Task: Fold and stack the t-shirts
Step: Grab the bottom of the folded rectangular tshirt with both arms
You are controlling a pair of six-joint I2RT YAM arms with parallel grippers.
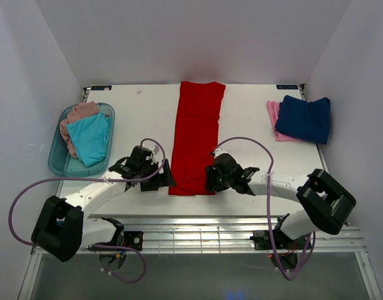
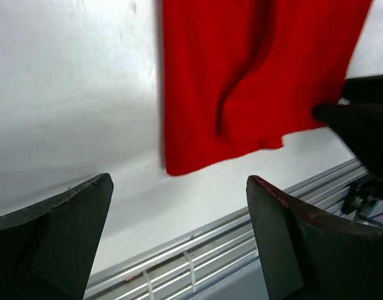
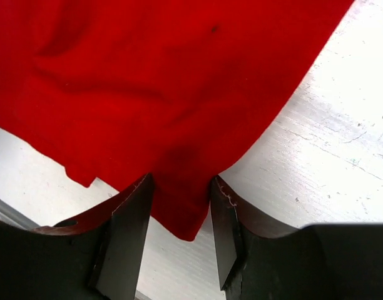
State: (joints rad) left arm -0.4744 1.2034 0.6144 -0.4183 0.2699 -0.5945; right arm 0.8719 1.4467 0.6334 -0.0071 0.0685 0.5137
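Observation:
A bright red t-shirt point(image 1: 196, 137) lies folded into a long strip down the middle of the white table. My left gripper point(image 1: 159, 177) is open and empty just left of its near-left corner point(image 2: 179, 164); it shows in the left wrist view point(image 2: 179, 184). My right gripper point(image 1: 210, 178) is at the near-right corner. Its jaws stand apart on either side of that corner of red cloth point(image 3: 185, 212), which lies flat on the table between them point(image 3: 179, 187). A navy blue shirt point(image 1: 304, 119) lies folded on a light pink one point(image 1: 273, 114) at the back right.
A translucent teal tub point(image 1: 56, 164) at the left holds a turquoise shirt point(image 1: 91, 137) and a dusty pink-beige shirt point(image 1: 79, 114). A metal rail point(image 1: 198, 228) runs along the table's near edge. White walls close in the sides and back.

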